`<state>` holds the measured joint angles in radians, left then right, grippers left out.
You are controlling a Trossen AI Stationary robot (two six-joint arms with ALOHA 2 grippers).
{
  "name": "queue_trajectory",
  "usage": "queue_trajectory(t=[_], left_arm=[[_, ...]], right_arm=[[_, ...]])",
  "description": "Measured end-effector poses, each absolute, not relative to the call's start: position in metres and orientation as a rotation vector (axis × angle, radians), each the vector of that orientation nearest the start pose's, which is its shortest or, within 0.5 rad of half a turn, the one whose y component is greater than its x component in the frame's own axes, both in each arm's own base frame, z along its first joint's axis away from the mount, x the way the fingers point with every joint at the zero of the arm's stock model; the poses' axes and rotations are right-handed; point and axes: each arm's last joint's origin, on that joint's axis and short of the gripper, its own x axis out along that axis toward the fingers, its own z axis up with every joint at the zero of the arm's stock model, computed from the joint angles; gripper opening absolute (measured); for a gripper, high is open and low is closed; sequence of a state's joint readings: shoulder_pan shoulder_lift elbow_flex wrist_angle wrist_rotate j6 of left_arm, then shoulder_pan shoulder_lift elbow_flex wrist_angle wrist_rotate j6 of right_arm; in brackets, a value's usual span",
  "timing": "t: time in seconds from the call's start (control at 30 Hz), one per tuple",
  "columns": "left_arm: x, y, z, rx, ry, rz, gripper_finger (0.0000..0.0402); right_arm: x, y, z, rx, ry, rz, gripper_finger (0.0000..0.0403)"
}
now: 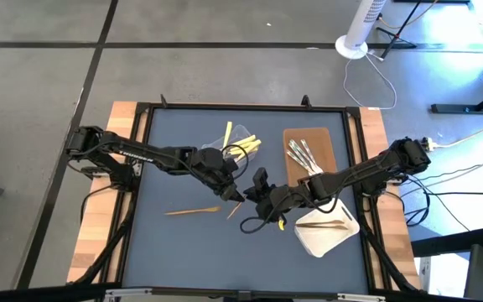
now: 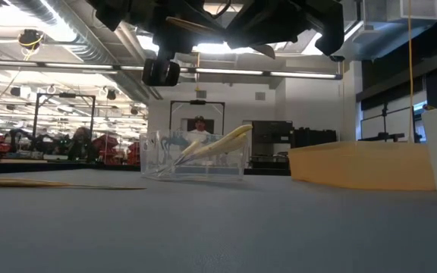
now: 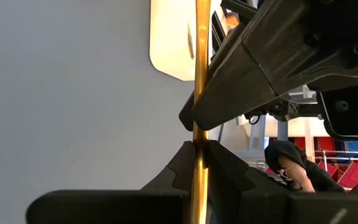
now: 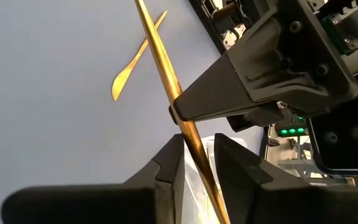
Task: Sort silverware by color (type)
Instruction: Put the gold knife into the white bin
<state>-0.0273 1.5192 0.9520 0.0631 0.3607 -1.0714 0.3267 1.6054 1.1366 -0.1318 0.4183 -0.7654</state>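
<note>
Both arms reach inward and meet above the middle of the blue-grey table point(image 1: 183, 243), just in front of the clear plastic tub point(image 1: 235, 144). The left gripper point(image 1: 235, 195) is clamped on an orange-brown utensil point(image 3: 200, 93); in the left wrist view its 2 dark fingers point(image 3: 225, 165) pinch the thin stem. The right gripper point(image 1: 254, 200) faces it from the other side, and in the right wrist view the same stem runs between its fingers point(image 4: 166, 168), which sit close on either side; I cannot tell whether they have hold of it.

A 2nd orange-brown utensil point(image 1: 193, 210) lies flat on the table, in front of the tub and toward the left arm's side. Pale yellow utensils point(image 1: 246, 147) stick out of the tub. Beside the tub, toward the right arm, a brown tray point(image 1: 313, 138) holds silver utensils point(image 1: 302, 155), and in front of that a white tray point(image 1: 329, 239) holds more orange-brown pieces point(image 1: 319, 224).

Wooden boards point(image 1: 99, 252) flank the table on a grey floor. Beyond the tub, the low view shows a bright workshop with ceiling lights and a person point(image 2: 198, 125) far off.
</note>
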Motion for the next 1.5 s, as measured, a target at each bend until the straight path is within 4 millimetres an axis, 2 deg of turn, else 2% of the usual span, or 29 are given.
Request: queue_trajectory(t=[0.57,0.93,1.13,1.5], left_arm=[[0.3279,-0.0192,0.2403,-1.118,0.659,-0.076,0.0022],[0.3277,-0.0194,0.2402,-1.120,0.664,-0.079,0.0022],[0.3276,-0.0194,0.2402,-1.120,0.664,-0.078,0.0023],[0.3282,-0.0188,0.2410,-1.109,0.644,-0.069,0.0078]], right_arm=[[0.3376,0.1020,0.2569,-0.965,0.574,0.133,0.0077],[0.3370,0.1025,0.2557,-0.966,0.578,0.158,0.0010],[0.3369,0.1025,0.2555,-0.965,0.578,0.159,0.0004],[0.3375,0.1036,0.2570,-0.941,0.549,0.200,0.0004]])
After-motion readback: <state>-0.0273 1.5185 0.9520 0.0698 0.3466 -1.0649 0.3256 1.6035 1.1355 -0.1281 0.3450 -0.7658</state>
